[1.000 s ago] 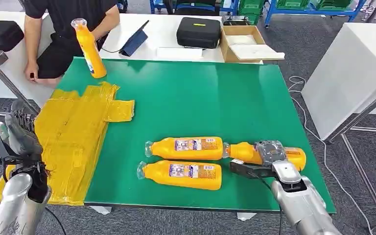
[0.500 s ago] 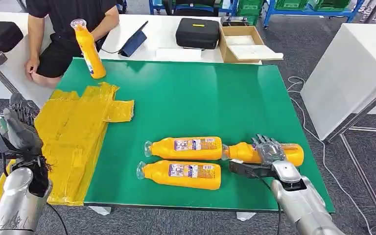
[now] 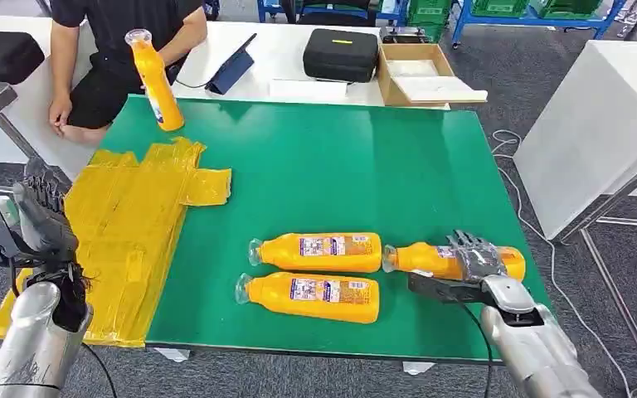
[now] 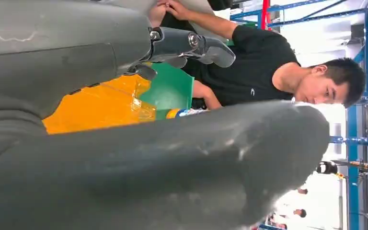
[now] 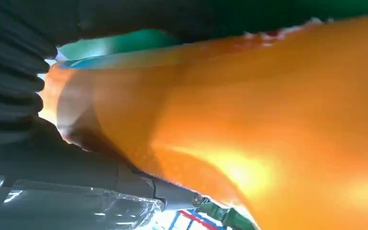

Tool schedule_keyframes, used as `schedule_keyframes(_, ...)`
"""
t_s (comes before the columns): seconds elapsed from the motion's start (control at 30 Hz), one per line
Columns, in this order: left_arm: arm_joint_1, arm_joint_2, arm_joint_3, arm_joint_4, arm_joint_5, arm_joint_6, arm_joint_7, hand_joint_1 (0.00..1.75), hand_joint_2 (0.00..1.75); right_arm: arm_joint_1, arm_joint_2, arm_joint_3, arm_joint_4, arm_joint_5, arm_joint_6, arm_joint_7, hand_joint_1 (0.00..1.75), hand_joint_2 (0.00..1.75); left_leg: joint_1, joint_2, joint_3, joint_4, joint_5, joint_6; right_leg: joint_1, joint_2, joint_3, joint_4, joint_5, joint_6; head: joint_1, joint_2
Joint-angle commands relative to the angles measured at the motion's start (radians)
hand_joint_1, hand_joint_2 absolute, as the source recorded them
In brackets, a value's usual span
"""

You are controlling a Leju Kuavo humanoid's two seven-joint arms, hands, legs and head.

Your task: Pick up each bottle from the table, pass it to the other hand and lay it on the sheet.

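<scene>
Three orange bottles lie on the green table point(image 3: 340, 166): one point(image 3: 319, 251) mid-front, one point(image 3: 311, 296) nearer the front edge, and one point(image 3: 419, 259) to their right. My right hand point(image 3: 469, 265) sits over that right bottle point(image 5: 268, 120), fingers spread across its top and thumb along its near side; the bottle still rests on the table. A further bottle point(image 3: 156, 83) stands upright at the far left corner. The crumpled yellow sheet point(image 3: 124, 224) covers the table's left side. My left hand point(image 3: 46, 224) is raised beside the sheet, fingers apart, holding nothing.
A person in black point(image 3: 124, 50) sits behind the far left corner, close to the upright bottle. A white table behind carries a black case point(image 3: 340, 54), a tablet point(image 3: 230, 70) and a cardboard box point(image 3: 419, 70). A white block point(image 3: 597, 124) stands to the right.
My right hand's fingers have uncurled and now lie spread over the right bottle. The left hand has lifted slightly. The camera has shifted a little.
</scene>
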Motion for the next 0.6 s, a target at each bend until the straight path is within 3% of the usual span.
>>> schedule_keyframes(0.03, -0.039, -0.008, -0.047, 0.139, 0.019, -0.007, -0.01, 0.0, 0.0, 0.255, -0.104, -0.066, -0.315, -0.049, 0.125, 0.012, 0.0, 0.0, 0.0, -0.011, -0.008, -0.003, 0.005, -0.001, 0.0, -0.012, -0.005, -0.002, 0.001, -0.001, 0.0, 0.0)
schedule_keyframes(0.13, -0.04, -0.009, -0.049, 0.14, 0.02, -0.007, -0.01, 0.0, 0.0, 0.274, -0.112, -0.077, -0.349, -0.051, 0.139, 0.016, 0.0, 0.0, 0.0, -0.009, -0.002, 0.0, 0.001, 0.001, 0.0, -0.01, 0.002, 0.0, -0.002, 0.003, 0.0, 0.0)
schedule_keyframes(0.23, -0.036, -0.01, -0.05, 0.134, 0.021, -0.007, -0.011, 0.0, 0.0, 0.293, -0.109, -0.104, -0.386, -0.051, 0.136, 0.021, 0.0, 0.0, -0.001, -0.015, -0.005, -0.002, 0.0, -0.003, -0.001, -0.014, 0.0, -0.001, -0.003, 0.004, 0.0, 0.0)
schedule_keyframes(0.43, -0.054, -0.028, -0.067, 0.137, 0.017, -0.009, -0.008, 0.0, 0.0, 0.394, -0.105, -0.226, -0.544, -0.041, 0.158, 0.05, 0.0, 0.0, -0.001, -0.014, -0.012, -0.001, 0.0, -0.002, -0.001, -0.014, 0.0, -0.001, -0.003, 0.004, 0.0, 0.0)
schedule_keyframes(0.6, -0.067, -0.032, -0.079, 0.143, 0.011, -0.003, -0.006, 0.0, 0.0, 0.406, -0.104, -0.236, -0.554, -0.028, 0.158, 0.048, 0.0, 0.0, 0.0, -0.013, -0.015, 0.0, 0.0, -0.001, -0.001, -0.013, 0.0, 0.0, -0.003, 0.004, 0.0, 0.0)
